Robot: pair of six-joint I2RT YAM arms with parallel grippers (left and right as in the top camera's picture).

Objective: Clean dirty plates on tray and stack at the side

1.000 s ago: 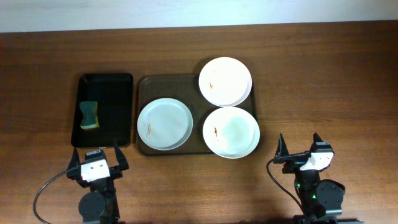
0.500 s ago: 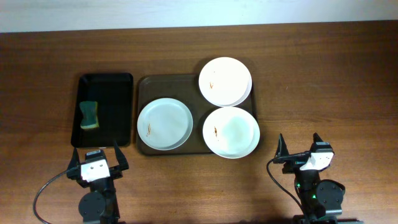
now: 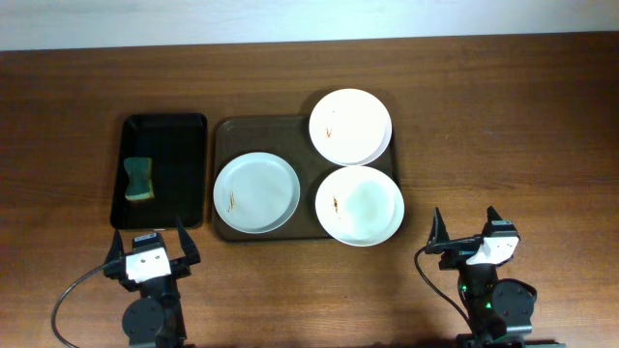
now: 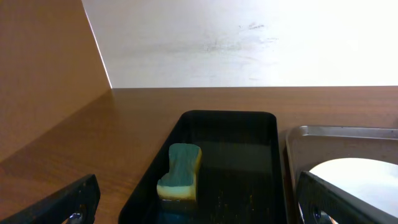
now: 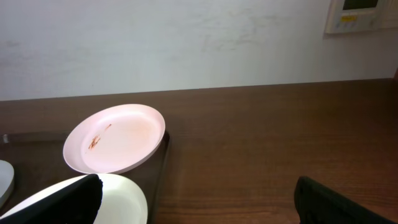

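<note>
1. Overhead: three smeared plates lie on the brown tray. The left gripper and right gripper are released and empty, apart from the tray.
2. Left wrist: a sponge lies in the black tray.
3. Right wrist: the rear plate overhangs the brown tray's rim.

1. The small tray lies just left of the big tray.
2. A sponge lies in the small tray.
3. On the big tray: left plate, far plate, near plate (these two poke over its rim).

Three plates, two trays, one sponge.
</note>
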